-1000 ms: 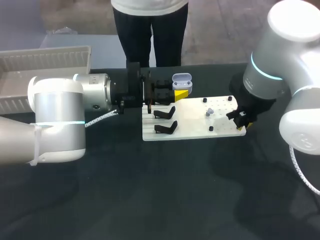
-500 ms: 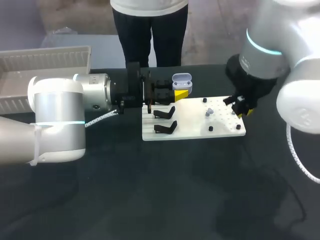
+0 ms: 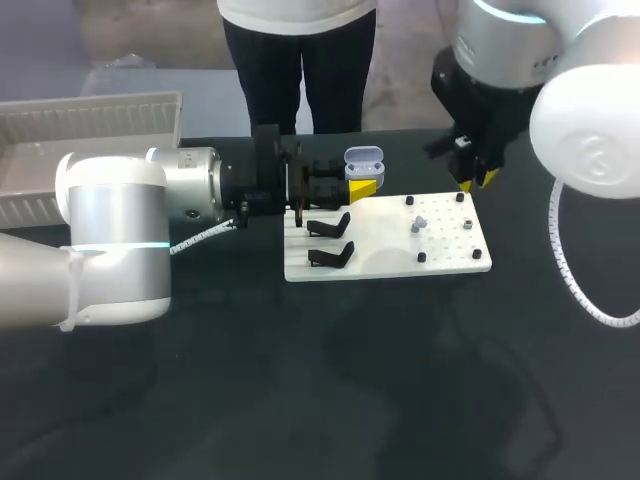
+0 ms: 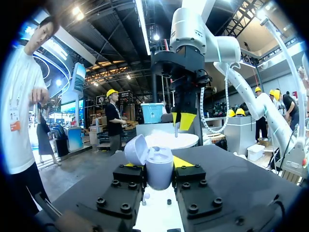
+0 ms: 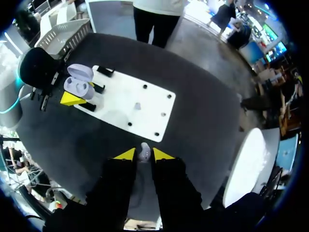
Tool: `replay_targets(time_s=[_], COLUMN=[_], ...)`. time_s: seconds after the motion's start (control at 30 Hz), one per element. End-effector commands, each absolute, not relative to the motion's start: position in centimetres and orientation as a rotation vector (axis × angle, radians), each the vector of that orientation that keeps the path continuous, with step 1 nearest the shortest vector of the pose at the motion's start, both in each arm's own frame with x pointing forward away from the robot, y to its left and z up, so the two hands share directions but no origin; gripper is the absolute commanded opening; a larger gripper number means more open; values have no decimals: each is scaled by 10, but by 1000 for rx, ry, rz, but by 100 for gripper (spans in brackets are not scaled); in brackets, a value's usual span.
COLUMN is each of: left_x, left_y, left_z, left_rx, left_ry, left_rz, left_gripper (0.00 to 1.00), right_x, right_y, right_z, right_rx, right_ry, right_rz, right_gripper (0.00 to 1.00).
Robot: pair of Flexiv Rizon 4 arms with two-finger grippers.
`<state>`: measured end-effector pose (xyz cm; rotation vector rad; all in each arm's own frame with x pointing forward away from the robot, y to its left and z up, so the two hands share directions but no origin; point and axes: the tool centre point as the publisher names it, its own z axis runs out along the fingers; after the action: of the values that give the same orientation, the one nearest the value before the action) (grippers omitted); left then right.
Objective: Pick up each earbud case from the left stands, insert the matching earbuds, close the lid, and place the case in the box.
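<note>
A pale lilac earbud case (image 3: 363,160) with its lid up sits in my left gripper (image 3: 352,187), which is shut on it above the left end of the white board (image 3: 390,250). In the left wrist view the case (image 4: 159,167) fills the space between the fingers of my left gripper (image 4: 157,170). My right gripper (image 3: 472,172) hangs high past the board's far right corner. In the right wrist view my right gripper (image 5: 143,154) is shut on a small lilac earbud (image 5: 144,151). A second earbud (image 3: 420,223) lies on the board among black pegs.
Two black stands (image 3: 331,226) sit empty on the board's left side. A white slatted box (image 3: 90,125) stands at the table's far left. Dark table surface lies open in front of the board.
My right gripper rose from the board's right edge and moved back toward the far side, carrying the earbud. The left arm and the case stayed still.
</note>
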<state>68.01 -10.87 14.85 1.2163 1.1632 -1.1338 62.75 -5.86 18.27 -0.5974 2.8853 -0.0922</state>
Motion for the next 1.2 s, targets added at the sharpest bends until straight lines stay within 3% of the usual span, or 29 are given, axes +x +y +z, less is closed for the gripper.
replay_targets(time_s=[0.03,0.37,0.5,0.7,1.0,1.2], left_x=[679,679,679,679,679,679], left_y=[-109,-109,-109,-109,-109,-109], left_z=[147,147,147,147,147,147], left_rx=[1210,1210,1210,1210,1210,1210], left_ry=[1159,1159,1159,1159,1159,1159], left_rz=[-1128,-1128,-1128,-1128,-1128,-1128], left_gripper=[0,0,0,0,0,0], right_x=[628,627,623,611,605,610], right_y=[-58,-57,-54,-37,-18,-5], right_z=[183,186,198,202,209,215], right_rx=[-596,-538,154,723,967,815], right_ry=[2885,2859,2921,2860,2786,2837], right_rz=[-92,-61,-78,-143,-204,-149], right_gripper=[0,0,0,0,0,0])
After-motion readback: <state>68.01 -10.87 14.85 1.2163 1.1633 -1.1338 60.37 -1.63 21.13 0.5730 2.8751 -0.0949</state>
